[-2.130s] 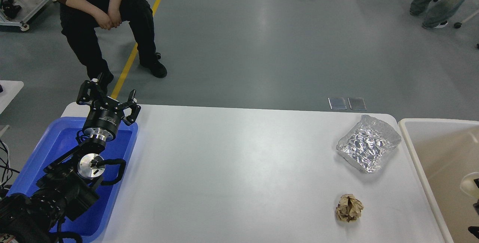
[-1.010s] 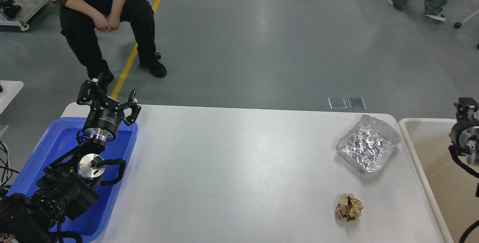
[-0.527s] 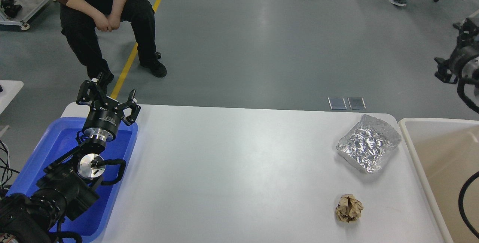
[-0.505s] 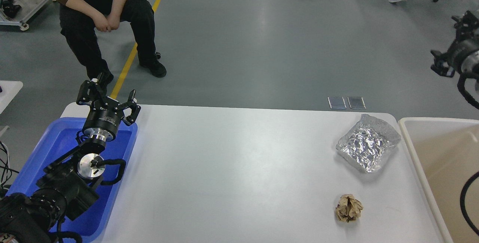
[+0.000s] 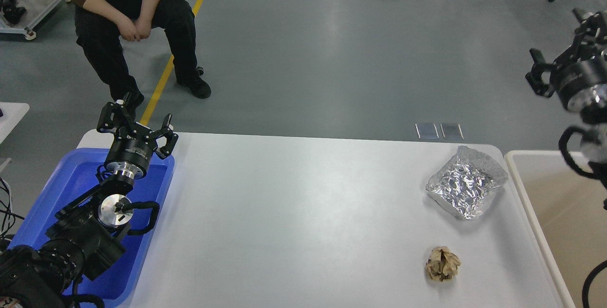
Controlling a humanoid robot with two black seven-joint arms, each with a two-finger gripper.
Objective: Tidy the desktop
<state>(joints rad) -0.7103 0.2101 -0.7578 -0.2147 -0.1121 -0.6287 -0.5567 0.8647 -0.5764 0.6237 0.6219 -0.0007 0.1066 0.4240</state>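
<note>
So the desktop [image 5: 294, 213] fills most of the lower half of the view: a big smooth white top with rounded corners, matte with a soft sheen, running from the blue tray [image 5: 71, 175] on the left to the bin [image 5: 514, 158] on the right. Most of it is bare; the only clutter sits on the right end.

Up near the far right corner there's a foil bag [image 5: 467, 182], silver and heavily crinkled, lying flat, roughly square with one corner pointing toward the bin. It's just beside the bin's rim, but I can't tell if they touch. Closer to the near edge, well apart from the bag, is a paper ball [image 5: 442, 263], tan-brown, scrunched into a rough lump with deep folds.

The tray is glossy blue plastic with raised walls, sitting at the left end of the desktop. The left arm lies over it, all black links with a couple of shiny metal rings, and the left gripper [image 5: 135, 125] hangs over the tray's far edge with its two fingers spread wide, nothing between them.

The right gripper [image 5: 562, 42] is up high past the far right corner, over the grey floor, clear of everything on the desktop. Its fingers look spread apart too, empty.

The bin is beige inside with a white rim.

Behind the table a person [image 5: 128, 23] in dark clothes sits with hands clasped, next to a yellow floor line [image 5: 182, 47].
</note>
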